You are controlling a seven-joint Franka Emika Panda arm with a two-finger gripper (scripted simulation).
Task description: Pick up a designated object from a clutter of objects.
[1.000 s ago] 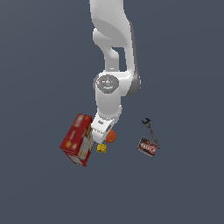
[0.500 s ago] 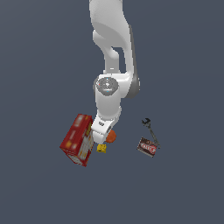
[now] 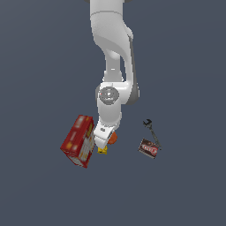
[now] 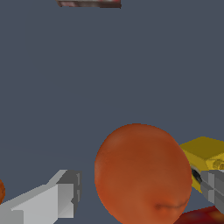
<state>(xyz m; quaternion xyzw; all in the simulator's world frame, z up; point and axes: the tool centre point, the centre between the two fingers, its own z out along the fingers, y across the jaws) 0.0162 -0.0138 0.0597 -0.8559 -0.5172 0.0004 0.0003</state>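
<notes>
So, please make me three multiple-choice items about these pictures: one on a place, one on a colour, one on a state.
1. In the exterior view, where is the red box relative to the arm's lower end?
A. to the view's left
B. to the view's right
C. out of sight

2. What colour is the small block beside the orange ball?
A. blue
B. yellow
C. white

3. How does the gripper stand in the wrist view?
A. shut, empty
B. open, one finger each side of the ball
C. out of sight

Answers: 1 A, the box lies left of the arm; 2 B, its faces are yellow; 3 B, gaps show between fingers and ball.
</notes>
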